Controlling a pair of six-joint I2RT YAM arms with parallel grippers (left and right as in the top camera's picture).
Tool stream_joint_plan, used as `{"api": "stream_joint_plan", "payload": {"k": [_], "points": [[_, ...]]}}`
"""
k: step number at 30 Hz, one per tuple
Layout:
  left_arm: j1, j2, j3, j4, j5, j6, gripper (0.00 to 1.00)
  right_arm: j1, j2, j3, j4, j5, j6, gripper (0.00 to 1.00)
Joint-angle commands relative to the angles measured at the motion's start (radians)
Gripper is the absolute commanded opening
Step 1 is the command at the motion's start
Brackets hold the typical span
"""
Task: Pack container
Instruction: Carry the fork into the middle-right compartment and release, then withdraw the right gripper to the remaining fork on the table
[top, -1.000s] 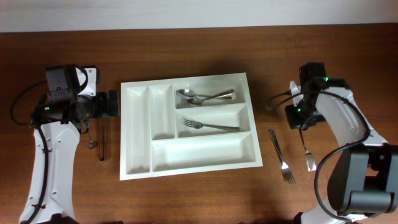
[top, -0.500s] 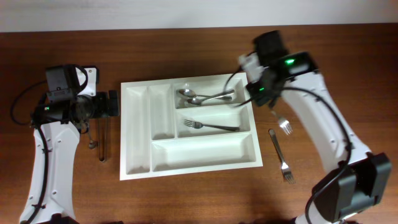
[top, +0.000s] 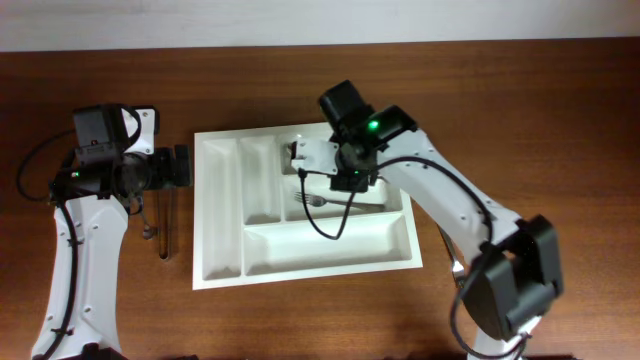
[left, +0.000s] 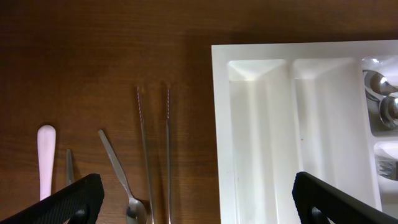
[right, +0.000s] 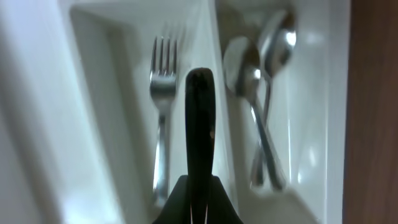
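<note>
Now the right gripper (right: 199, 87), clamped shut, hangs over the tray (top: 218, 230) at mid-table, a fork (right: 163, 87) beneath; held or lying, unclear. Best lowered before release, handle along that slot. Left gripper (top: 180, 166) gapes beside.

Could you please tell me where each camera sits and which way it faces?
Overhead: fixed above the table, looking straight down at the container; both arms, left end effector and right end effector show.
Left wrist: on the left arm, facing loose cutlery and the container's narrow slots; its open fingers frame the bottom corners.
Right wrist: low over the container, facing a fork and two spoons; its shut fingers show centre.
Shared: both wrist views catch those spoons.
</note>
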Motion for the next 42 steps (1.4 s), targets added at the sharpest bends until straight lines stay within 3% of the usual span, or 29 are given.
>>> {"api": "stream_joint_plan", "payload": {"k": [1,7,8,9,10,15,21,25,29,42], "points": [[0.004,0.005,0.021,0.0,-0.006,0.017,0.99,0.021,0.066,0.01,0.038,-0.042,-0.05,0.04],[0.004,0.005,0.021,0.0,-0.006,0.017,0.99,0.031,0.113,0.01,0.056,-0.043,-0.045,0.04],[0.004,0.005,0.021,0.0,-0.006,0.016,0.99,0.032,0.114,0.01,0.057,-0.043,-0.034,0.1],[0.004,0.005,0.021,0.0,-0.006,0.016,0.99,0.033,0.113,0.01,0.057,-0.041,-0.013,0.28],[0.004,0.005,0.021,0.0,-0.006,0.016,0.99,0.037,0.107,0.013,0.057,-0.031,0.021,0.38],[0.004,0.005,0.021,0.0,-0.006,0.016,0.99,0.037,0.069,0.05,0.055,0.075,0.183,0.54],[0.004,0.005,0.021,0.0,-0.006,0.016,0.99,0.036,0.024,0.174,-0.004,0.173,0.35,0.62],[0.004,0.005,0.021,0.0,-0.006,0.016,0.99,0.035,0.005,0.286,-0.033,0.172,0.479,0.75],[0.004,0.005,0.021,0.0,-0.006,0.016,0.99,0.034,-0.003,0.364,-0.04,0.173,0.547,0.75],[0.004,0.005,0.021,0.0,-0.006,0.016,0.99,-0.039,-0.074,0.529,-0.095,0.203,0.546,0.75]]}}
